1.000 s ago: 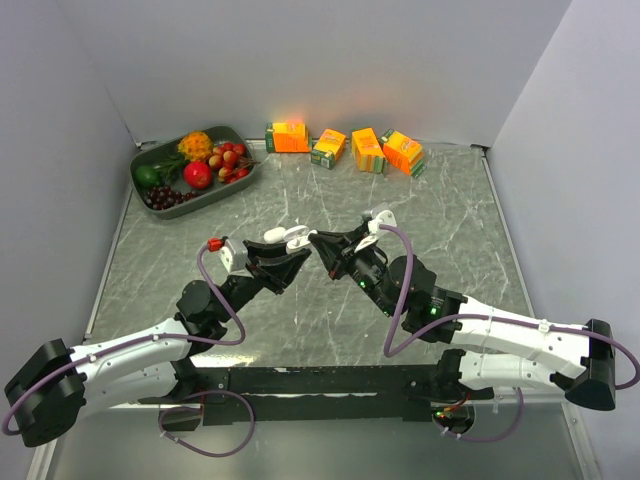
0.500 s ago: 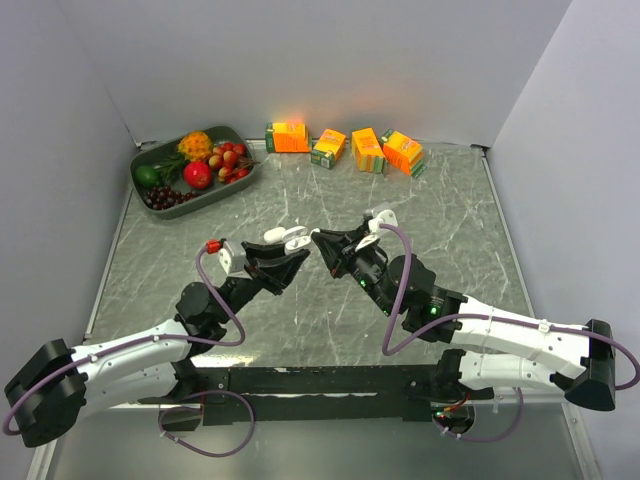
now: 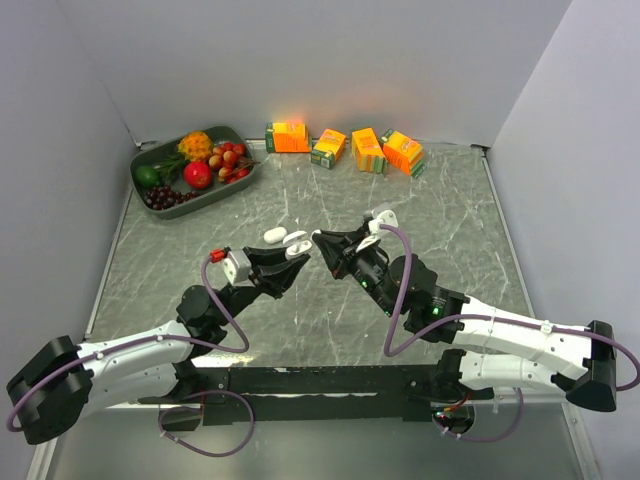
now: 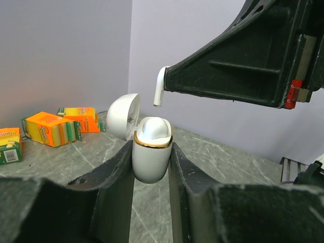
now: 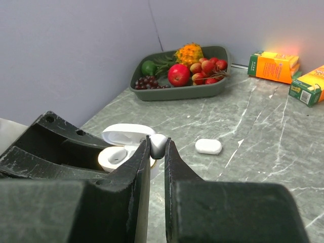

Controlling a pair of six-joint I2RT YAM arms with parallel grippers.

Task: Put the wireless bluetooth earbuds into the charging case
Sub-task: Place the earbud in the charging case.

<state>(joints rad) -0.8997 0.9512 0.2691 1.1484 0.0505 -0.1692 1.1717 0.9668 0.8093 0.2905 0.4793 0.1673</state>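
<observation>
We see that the left arm's wrist has slid a little toward 6 o'clock over the last second, yet the charging case (image 4: 151,161) sits almost where it was, near the table's middle. It stands upright, clamped between the fingers of the left gripper (image 4: 152,152), with its lid (image 4: 123,115) flipped open. The right gripper (image 5: 157,146) pinches an earbud (image 4: 159,87), which hangs stem-down just above the case mouth, toward its 1 o'clock in the left wrist view and not touching. We judge the lining-up nearly done, with lowering into the socket next. A small white piece (image 5: 208,146) lies on the table (image 3: 450,200) beyond; we cannot tell whether it is the second earbud.
</observation>
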